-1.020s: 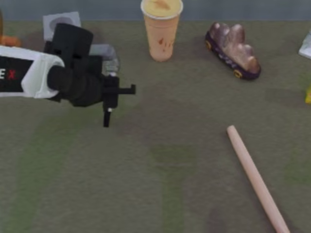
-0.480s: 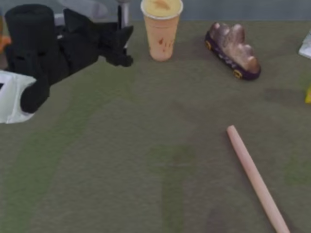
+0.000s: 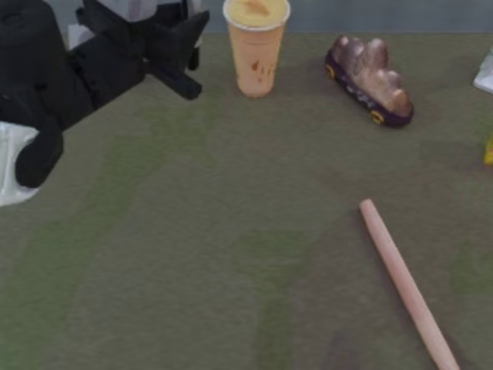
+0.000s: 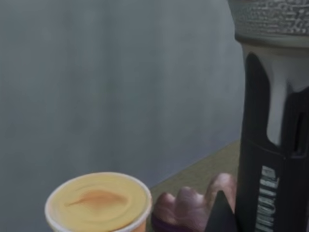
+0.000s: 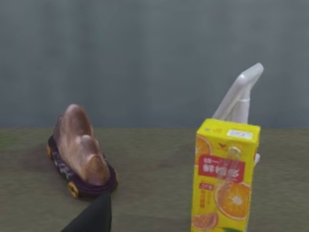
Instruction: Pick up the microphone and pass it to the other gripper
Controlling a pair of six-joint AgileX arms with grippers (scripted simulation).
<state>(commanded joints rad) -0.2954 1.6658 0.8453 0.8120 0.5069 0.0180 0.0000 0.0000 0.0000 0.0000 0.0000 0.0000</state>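
The microphone (image 4: 270,159) fills one side of the left wrist view, standing upright, its silver mesh head above a black handle with pale lettering. My left gripper (image 3: 187,52) is raised at the table's back left, just left of the orange cup (image 3: 256,46), and is shut on the microphone's handle. One dark fingertip (image 4: 222,215) shows beside the handle. In the top view the arm hides the microphone. My right gripper (image 5: 94,217) is outside the top view and shows only as a dark wedge in the right wrist view, low near the table's right side.
A bread-shaped toy car (image 3: 370,77) sits right of the cup. A long pale pink rod (image 3: 404,285) lies slanted at the front right. A yellow orange-juice carton (image 5: 224,179) with a white object (image 5: 241,92) behind it stands at the right edge.
My left arm has lifted from low over the table and swung toward the back edge, carrying the microphone up beside the cup. Nothing else has moved.
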